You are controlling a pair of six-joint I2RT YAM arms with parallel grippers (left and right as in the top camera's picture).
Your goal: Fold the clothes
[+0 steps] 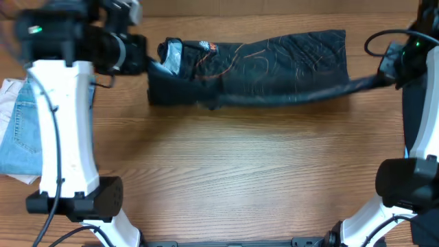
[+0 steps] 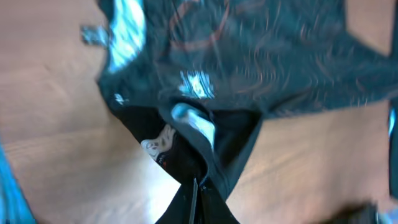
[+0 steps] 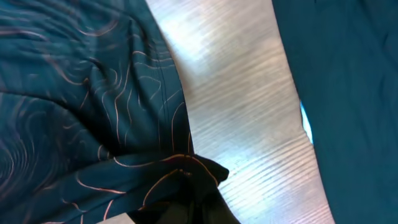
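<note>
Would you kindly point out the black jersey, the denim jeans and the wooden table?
black jersey (image 1: 274, 65), overhead view, its contour-lined middle.
denim jeans (image 1: 14, 134), overhead view, light-blue fabric at left edge.
wooden table (image 1: 240, 178), overhead view, bare front surface.

**Near half open, far strip blocked**

The jersey (image 1: 254, 65) spans the far part of the worktop (image 1: 240, 171), stretched between both arms, and bars passage there. Bare wood lies in front of it, between the left arm (image 1: 65, 123) and the right arm (image 1: 424, 110). Jeans (image 1: 17, 130) crowd the left edge beside the left arm.
</note>
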